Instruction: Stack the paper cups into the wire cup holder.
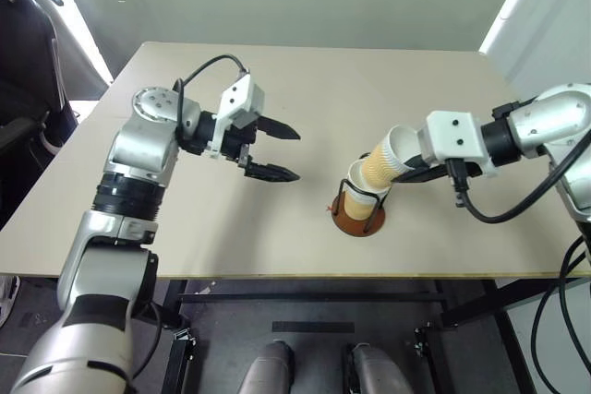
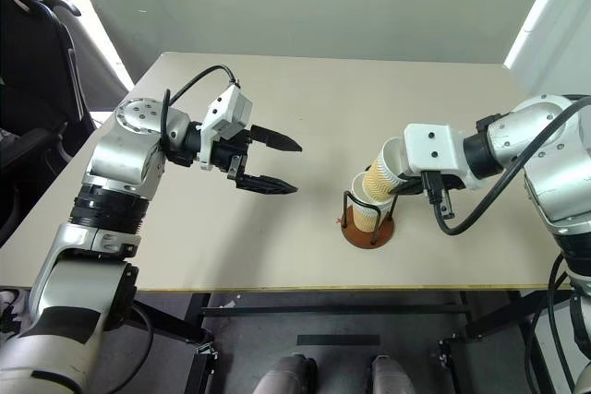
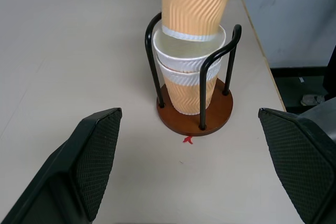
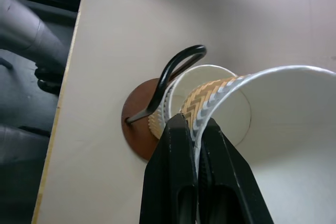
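My wire cup holder (image 1: 359,211) sits near the table's (image 1: 277,237) front edge, two paper cups (image 3: 188,74) nested inside. My right gripper (image 4: 193,135) pinches the third cup's (image 1: 388,159) rim wall, jaws clamped, cup tilted with its bottom entering the stack. Left gripper (image 1: 277,149) hovers nearby over the table, jaws wide apart, empty.

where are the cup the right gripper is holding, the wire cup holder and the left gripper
held paper cup (image 3: 195,3), left wrist view, on its ribbed outer wall
wire cup holder (image 3: 223,116), left wrist view, on its brown disc base
left gripper (image 1: 283,151), left eye view, midway between its open fingertips
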{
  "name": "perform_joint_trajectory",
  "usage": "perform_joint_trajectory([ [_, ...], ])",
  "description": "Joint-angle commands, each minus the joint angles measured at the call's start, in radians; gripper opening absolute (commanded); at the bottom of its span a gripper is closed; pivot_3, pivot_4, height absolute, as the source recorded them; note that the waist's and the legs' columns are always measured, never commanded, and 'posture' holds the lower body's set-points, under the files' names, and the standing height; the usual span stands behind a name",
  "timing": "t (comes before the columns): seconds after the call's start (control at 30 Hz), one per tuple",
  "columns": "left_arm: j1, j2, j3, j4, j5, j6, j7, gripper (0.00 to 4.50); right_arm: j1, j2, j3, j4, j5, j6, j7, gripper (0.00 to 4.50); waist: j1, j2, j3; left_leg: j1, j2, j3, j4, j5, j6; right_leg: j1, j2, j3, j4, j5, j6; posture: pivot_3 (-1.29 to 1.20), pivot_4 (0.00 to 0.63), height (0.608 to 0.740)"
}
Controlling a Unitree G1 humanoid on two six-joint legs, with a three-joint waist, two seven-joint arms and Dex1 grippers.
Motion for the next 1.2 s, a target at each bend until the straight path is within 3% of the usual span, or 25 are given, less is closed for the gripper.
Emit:
perform_joint_trajectory([
  [0.03, -0.023, 0.002, 0.009, -0.012, -0.001, -0.013, -0.007, 4.50, 0.002, -0.015, -0.019, -0.038, 0.007, 0.000, 0.006, 0.03, 0.000, 0.000, 0.000, 0.000, 0.000, 0.000, 0.000, 0.000, 0.000, 0.000, 0.000, 0.000, 0.000, 0.000, 0.000, 0.00, 0.150, 0.740],
  [0.37, -0.022, 0.005, 0.012, -0.020, -0.001, -0.008, -0.011, 4.50, 0.009, 0.012, 0.016, -0.048, -0.012, -0.011, 0.006, 0.03, 0.000, 0.000, 0.000, 0.000, 0.000, 0.000, 0.000, 0.000, 0.000, 0.000, 0.000, 0.000, 0.000, 0.000, 0.000, 0.00, 0.150, 0.740],
  [0.47, -0.022, 0.004, 0.012, -0.020, -0.001, -0.007, -0.010, 4.50, -0.011, 0.030, 0.016, -0.040, -0.008, 0.003, -0.005, 0.60, -0.001, 0.000, 0.000, 0.000, 0.000, 0.000, 0.000, 0.000, 0.000, 0.000, 0.000, 0.000, 0.000, 0.000, 0.000, 0.00, 0.150, 0.740],
  [0.6, -0.021, 0.003, 0.012, -0.019, -0.001, -0.007, -0.010, 4.50, -0.073, 0.081, -0.020, -0.015, 0.029, 0.072, -0.043, 1.89, -0.002, 0.000, 0.000, 0.000, 0.000, 0.000, 0.000, 0.000, 0.000, 0.000, 0.000, 0.000, 0.000, 0.000, 0.000, 0.00, 0.150, 0.740],
  [0.77, -0.019, 0.000, 0.018, -0.018, -0.004, -0.001, -0.002, 4.50, -0.170, 0.115, -0.099, 0.070, 0.075, 0.142, -0.105, 1.89, 0.001, 0.000, 0.000, 0.000, 0.000, 0.000, 0.000, 0.000, 0.000, -0.001, 0.000, 0.000, 0.000, 0.000, 0.000, 0.00, 0.150, 0.740],
  [0.93, -0.021, -0.011, 0.051, 0.003, -0.013, 0.004, 0.052, 4.50, -0.172, 0.132, -0.216, 0.191, 0.129, 0.212, -0.202, 1.89, 0.005, 0.000, 0.000, -0.001, 0.000, 0.000, 0.000, 0.000, 0.000, 0.000, 0.000, 0.000, 0.000, -0.001, -0.002, 0.00, 0.150, 0.740],
  [1.2, -0.038, -0.043, 0.127, 0.090, 0.003, -0.003, 0.259, 4.50, -0.106, 0.213, -0.283, 0.477, 0.077, 0.064, -0.396, 1.89, 0.002, 0.000, 0.000, 0.000, 0.000, 0.000, -0.001, 0.000, -0.001, -0.001, 0.000, 0.000, 0.001, 0.000, 0.000, 0.00, 0.150, 0.740],
])
